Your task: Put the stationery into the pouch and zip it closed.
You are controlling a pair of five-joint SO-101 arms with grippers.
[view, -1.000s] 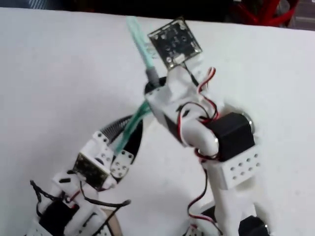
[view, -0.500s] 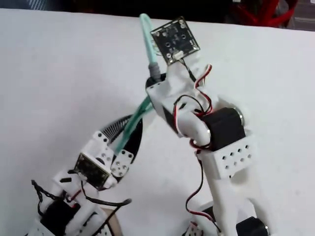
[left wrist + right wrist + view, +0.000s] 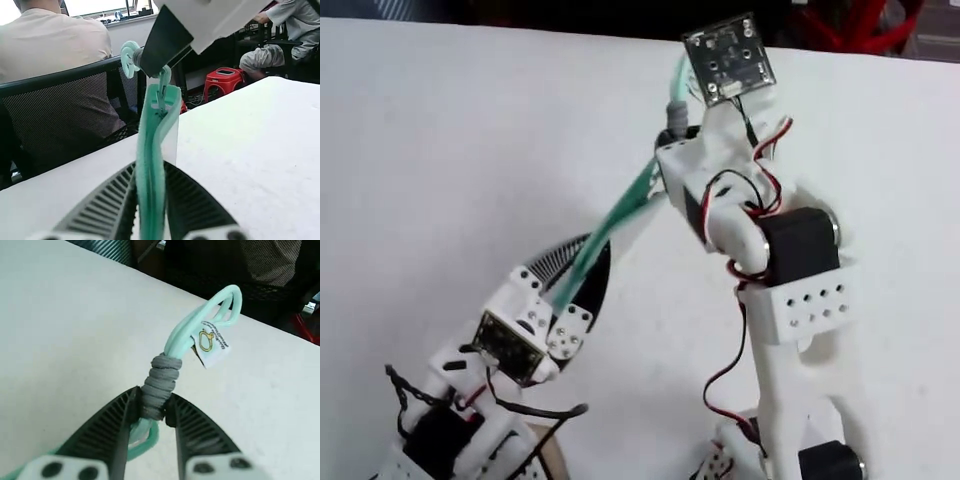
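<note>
The left gripper point(image 3: 150, 175) has its jaws clamped on the near end of the pouch point(image 3: 620, 215), which is stretched above the desk point(image 3: 440, 150) (edge-on, contents hidden). At its far right end, the right gripper point(image 3: 152, 396) pinches the grey zip pull point(image 3: 159, 380) between its jaws. A hard tug could drag the pouch from the left jaws, or the pull could slip free.

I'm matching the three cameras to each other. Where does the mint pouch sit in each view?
High view: the pouch, a thin strip slanting from the left tool up to the right tool.
Left wrist view: edge-on, rising from between that tool's fingers.
Right wrist view: a mint sliver under the grey wrap.
Shared landmark: the mint cord loop.
</note>
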